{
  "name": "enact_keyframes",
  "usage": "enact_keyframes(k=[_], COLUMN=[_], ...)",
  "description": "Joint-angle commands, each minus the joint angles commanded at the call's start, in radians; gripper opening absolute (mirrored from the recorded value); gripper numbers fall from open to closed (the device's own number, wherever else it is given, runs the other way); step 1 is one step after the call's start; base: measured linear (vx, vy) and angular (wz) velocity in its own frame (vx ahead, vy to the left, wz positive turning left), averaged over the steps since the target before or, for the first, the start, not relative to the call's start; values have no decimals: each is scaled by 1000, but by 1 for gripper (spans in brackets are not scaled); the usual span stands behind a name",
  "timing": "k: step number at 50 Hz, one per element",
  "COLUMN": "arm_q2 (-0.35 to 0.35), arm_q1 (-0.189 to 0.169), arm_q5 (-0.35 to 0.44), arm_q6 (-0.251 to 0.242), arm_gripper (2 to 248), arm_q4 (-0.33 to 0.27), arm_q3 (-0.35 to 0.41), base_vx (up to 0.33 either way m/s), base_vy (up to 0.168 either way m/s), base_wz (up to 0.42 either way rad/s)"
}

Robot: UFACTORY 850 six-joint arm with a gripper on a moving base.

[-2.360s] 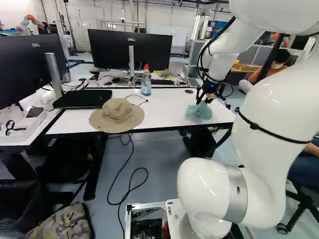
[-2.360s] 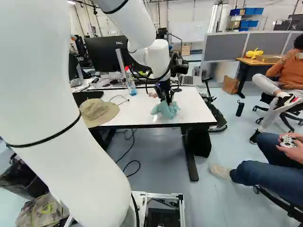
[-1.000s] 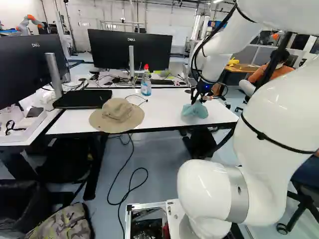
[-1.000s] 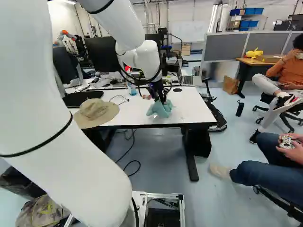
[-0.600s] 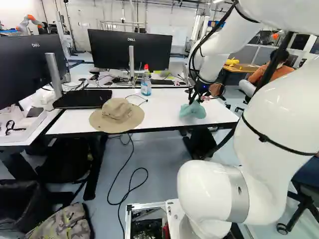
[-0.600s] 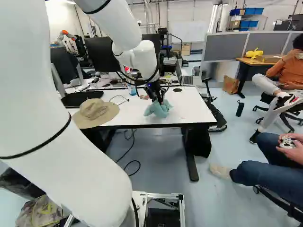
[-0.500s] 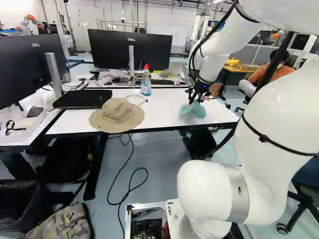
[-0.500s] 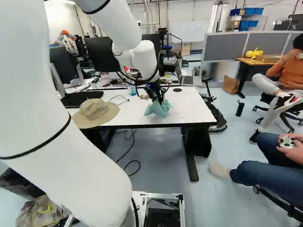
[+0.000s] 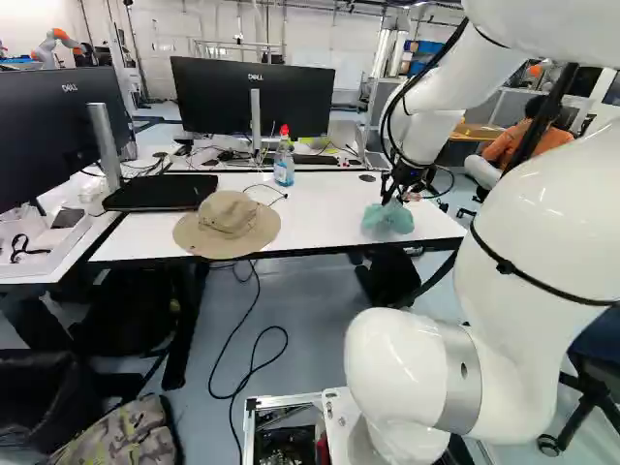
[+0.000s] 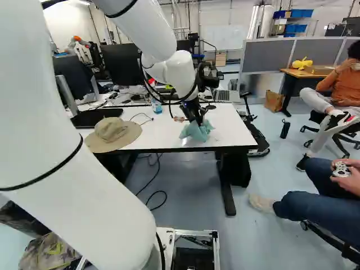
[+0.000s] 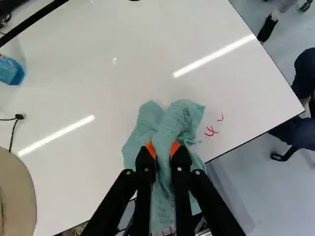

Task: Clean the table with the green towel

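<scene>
Wrist view: the gripper (image 11: 163, 150) has the green towel (image 11: 177, 120) pinched between its orange pads, low over the white table (image 11: 98, 172), right beside some red marks (image 11: 211, 131) near the edge.

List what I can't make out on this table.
- Tabletop under the towel: covered by it, wrist view.
- Towel folds behind the gripper: hidden by it, wrist view.
- Rest of the hat: cut off by the edge, wrist view.
- Red marks' meaning: too small, wrist view.
</scene>
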Motion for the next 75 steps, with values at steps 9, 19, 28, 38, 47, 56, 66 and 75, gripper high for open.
enact_keyframes(k=[9,19,28,38,47,56,66,75], arm_q2=[-43,-84,-109,-126,-126,-124,-102,-89], arm_q1=[-32,-46,-45,-45,-45,-46,-59,-90], arm_q5=[47,105,136,146,146,140,133,133], arm_q6=[0,0,0,0,0,0,0,0], arm_gripper=[47,47,47,47,47,47,47,47], arm_q4=[0,0,-3,-6,-6,-6,-6,-6], arm_q3=[-18,-33,-34,-29,-29,-27,-4,11], base_vx=[0,0,0,0,0,0,0,0], base_vy=[0,0,0,0,0,0,0,0], base_wz=[0,0,0,0,0,0,0,0])
